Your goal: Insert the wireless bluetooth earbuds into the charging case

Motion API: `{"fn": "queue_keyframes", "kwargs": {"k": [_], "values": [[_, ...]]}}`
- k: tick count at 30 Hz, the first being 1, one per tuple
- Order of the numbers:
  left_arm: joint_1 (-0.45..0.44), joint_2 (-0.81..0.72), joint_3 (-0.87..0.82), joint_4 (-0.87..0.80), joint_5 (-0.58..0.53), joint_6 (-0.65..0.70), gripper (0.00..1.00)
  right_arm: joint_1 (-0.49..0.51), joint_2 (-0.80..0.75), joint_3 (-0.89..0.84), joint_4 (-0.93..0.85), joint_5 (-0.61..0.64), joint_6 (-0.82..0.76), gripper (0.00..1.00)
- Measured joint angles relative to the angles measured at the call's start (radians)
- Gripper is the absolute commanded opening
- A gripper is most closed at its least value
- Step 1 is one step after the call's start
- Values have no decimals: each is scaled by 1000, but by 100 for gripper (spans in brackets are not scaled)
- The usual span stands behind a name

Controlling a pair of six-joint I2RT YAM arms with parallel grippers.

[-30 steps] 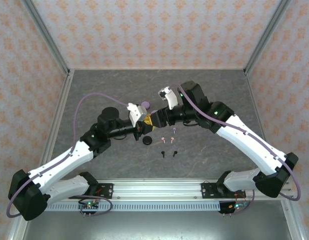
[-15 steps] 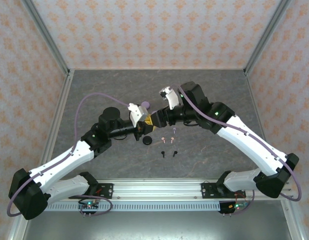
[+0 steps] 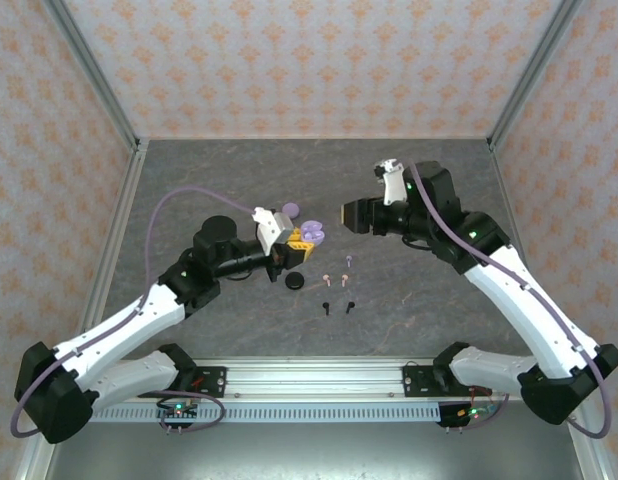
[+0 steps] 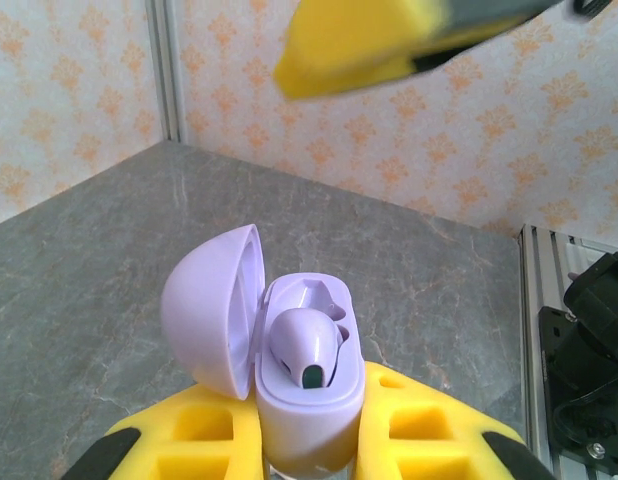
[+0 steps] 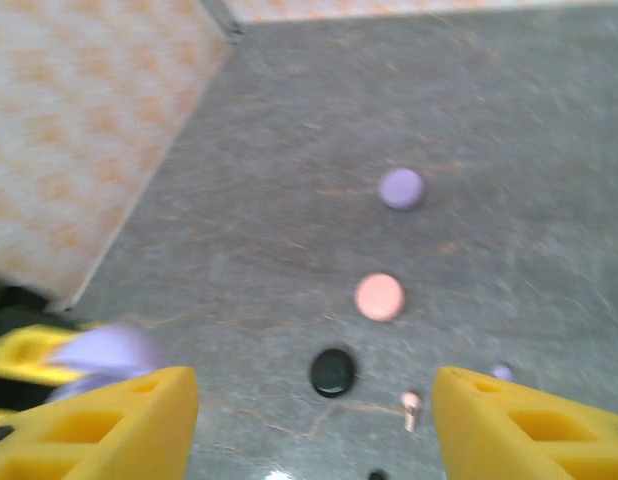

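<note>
- Left gripper (image 3: 287,243): clamped on the open lilac charging case (image 4: 307,400), centre table.
- Left wrist view: one lilac earbud (image 4: 307,350) seated inside; from above, too small to tell.
- Right gripper (image 5: 314,420): fingers apart, empty.
- Loose earbuds (image 3: 343,276): on the table, near-right of the case.

Charging case (image 4: 307,420): in left gripper (image 3: 292,241).
Earbud (image 4: 307,352): in case.
Loose earbuds (image 3: 329,277): on table (image 3: 419,300), near side of case.

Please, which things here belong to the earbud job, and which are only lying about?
Job: open lilac case; lilac bud seated in it; loose pink buds; loose lilac bud; loose black buds.
Lying about: lilac disc; pink disc; black disc.
</note>
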Motion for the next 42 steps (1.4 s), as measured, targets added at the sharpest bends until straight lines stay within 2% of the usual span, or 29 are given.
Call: {"fn": "queue_keyframes", "kwargs": {"k": [5,8,17,23,36,42], "values": [[0,-47,-18,-5,-6,4,0,-69,101,-99,-20,29,48,57],[0,-66,-26,-14,-13,10,0,-72,207,-116,-35,45,57,51],[0,-73,-27,-26,-24,11,0,-72,517,-148,-6,50,82,44],[0,-73,-27,-26,-24,11,0,-62,655,-126,12,48,82,42],[0,-73,-27,-33,-25,14,0,-8,776,-16,-13,124,71,40],[0,-81,-31,-47,-29,23,0,-7,797,6,-32,149,63,35]]}}
